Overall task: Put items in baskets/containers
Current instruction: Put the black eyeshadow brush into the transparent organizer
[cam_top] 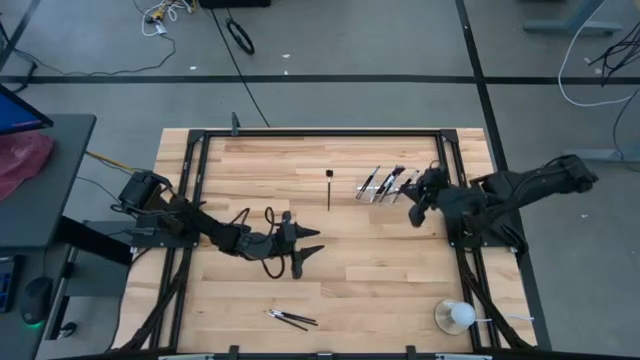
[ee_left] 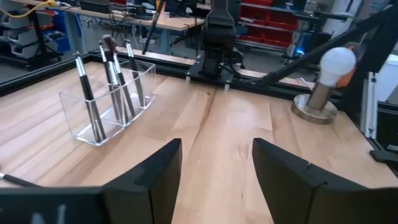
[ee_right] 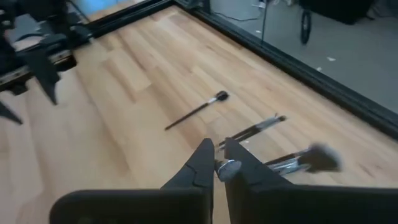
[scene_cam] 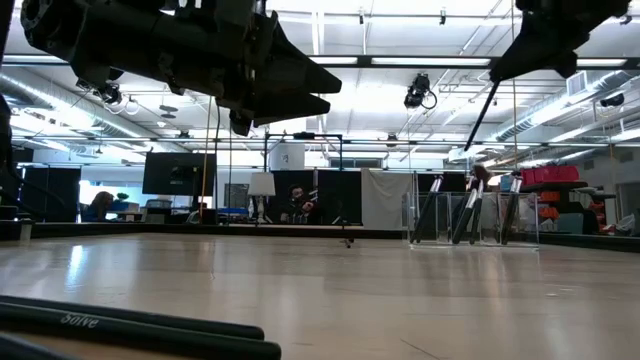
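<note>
- Tray (cam_top: pixel 388 184) of clear plastic sits right of centre in the high view, with several brushes (cam_top: pixel 382 183) in it.
- Right gripper (cam_top: pixel 415 214) hangs just beside the tray, fingers pinched on a brush (scene_cam: pixel 481 115) that slants beneath it in the low view.
- Left gripper (cam_top: pixel 308 254) is at centre, fingers spread, holding nothing.
- One brush (cam_top: pixel 328 189) lies loose at upper centre; more brushes (cam_top: pixel 290 319) lie at bottom centre.
</note>
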Robot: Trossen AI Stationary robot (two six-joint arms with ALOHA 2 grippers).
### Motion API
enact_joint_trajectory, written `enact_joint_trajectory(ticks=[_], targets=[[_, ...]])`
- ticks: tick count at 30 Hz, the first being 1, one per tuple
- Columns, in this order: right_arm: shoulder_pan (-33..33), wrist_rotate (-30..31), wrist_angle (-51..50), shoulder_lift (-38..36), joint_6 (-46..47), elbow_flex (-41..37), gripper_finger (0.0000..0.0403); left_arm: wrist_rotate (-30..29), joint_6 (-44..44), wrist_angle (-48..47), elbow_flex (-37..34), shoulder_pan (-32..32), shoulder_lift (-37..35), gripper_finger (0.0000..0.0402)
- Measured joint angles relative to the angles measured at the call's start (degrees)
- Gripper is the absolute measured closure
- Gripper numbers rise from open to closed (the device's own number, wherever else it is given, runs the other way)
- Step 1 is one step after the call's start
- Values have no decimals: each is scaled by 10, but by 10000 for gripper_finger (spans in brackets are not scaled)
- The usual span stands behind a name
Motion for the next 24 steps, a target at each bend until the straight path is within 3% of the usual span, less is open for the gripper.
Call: enact_joint_trajectory(ticks=[7, 14, 24], targets=[[-134, -111, 112, 26, -97, -20, 392, 0, 0, 0, 0, 4, 0, 206], [-259, -234, 219, 112, -153, -50, 391, 0, 0, 0, 0, 4, 0, 207], [-352, -360, 249, 215, -170, -52, 385, 0, 0, 0, 0, 4, 0, 207]])
